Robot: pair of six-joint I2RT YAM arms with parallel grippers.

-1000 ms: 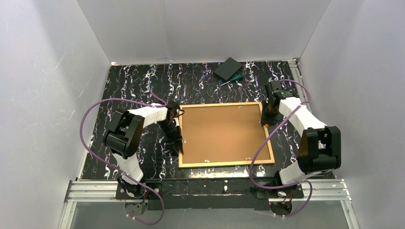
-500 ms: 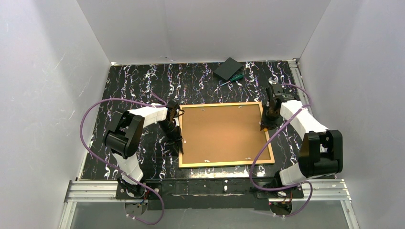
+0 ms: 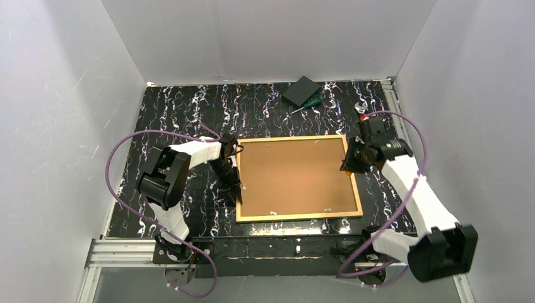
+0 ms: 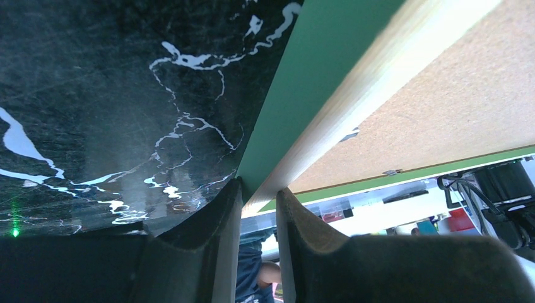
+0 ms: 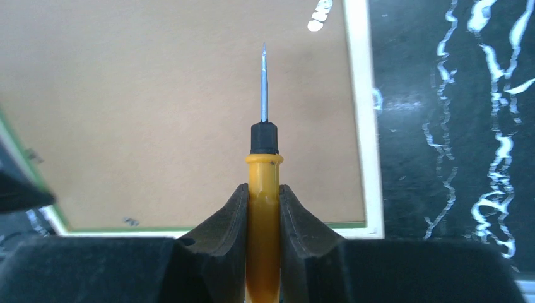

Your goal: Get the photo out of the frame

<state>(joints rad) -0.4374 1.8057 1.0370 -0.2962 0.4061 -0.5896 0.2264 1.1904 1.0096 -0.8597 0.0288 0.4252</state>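
- Left wall (image 3: 57, 126): plain white panel, meeting a white back wall (image 3: 265, 38) at the far corner.
- Rail (image 3: 126, 252): aluminium strip along the near edge, where both arm bases are bolted.
- Table (image 3: 183, 107): black top with white marble-like veins, glossy in the left wrist view.
- Left arm (image 3: 170, 180): white and black, with a purple cable looping out to its left. It reaches right to the frame's left edge.
- Left tool (image 4: 258, 189): fingers pressed on either side of the frame's left edge, pinching it.
- Frame (image 3: 296, 217): lies face down in the middle of the table. It shows light wood on the back and bright green on its outer side.
- Photo: hidden under the face-down frame, not seen in any view.
- Backing board (image 3: 293, 173): plain brown, filling the frame's back.
- Black box (image 3: 301, 90): at the far side of the table, well apart from the frame.
- Green-handled screwdriver (image 3: 307, 103): just beside the box, on its near side.
- Right tool (image 5: 263, 192): closed around a yellow-handled screwdriver (image 5: 264, 170) at the frame's right edge. The blade points over the backing board. Whether its tip touches cannot be told.
- Right arm (image 3: 419, 196): extends from the near right corner.
- Right wall (image 3: 486, 126): plain white.
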